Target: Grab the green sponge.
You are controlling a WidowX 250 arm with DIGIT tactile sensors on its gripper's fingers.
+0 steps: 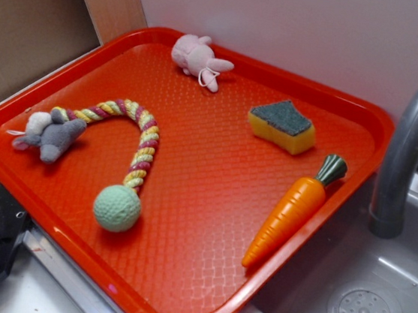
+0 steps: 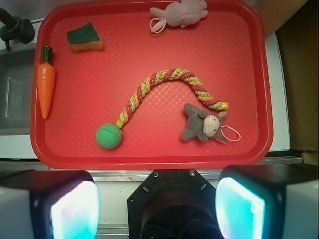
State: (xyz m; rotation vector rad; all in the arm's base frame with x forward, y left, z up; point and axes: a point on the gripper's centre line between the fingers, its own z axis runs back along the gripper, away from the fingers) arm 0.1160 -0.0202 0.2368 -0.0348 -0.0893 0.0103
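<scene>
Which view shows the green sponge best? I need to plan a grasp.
The exterior view: the green sponge is larger there, showing its green top and yellow side. The wrist view shows it smaller, from above, far from the open gripper.

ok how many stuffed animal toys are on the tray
2. A pink plush lies at the tray's far edge near the wall. A grey plush lies at the tray's left side in the exterior view, at the end of the braided rope. None appear hidden.

tray (image 1: 51,218): holds all the toys
sponge (image 1: 282,125): just behind carrot (image 1: 294,209)
ball (image 1: 117,208): at rope (image 1: 133,127) end
sink (image 1: 374,296): beside tray
</scene>
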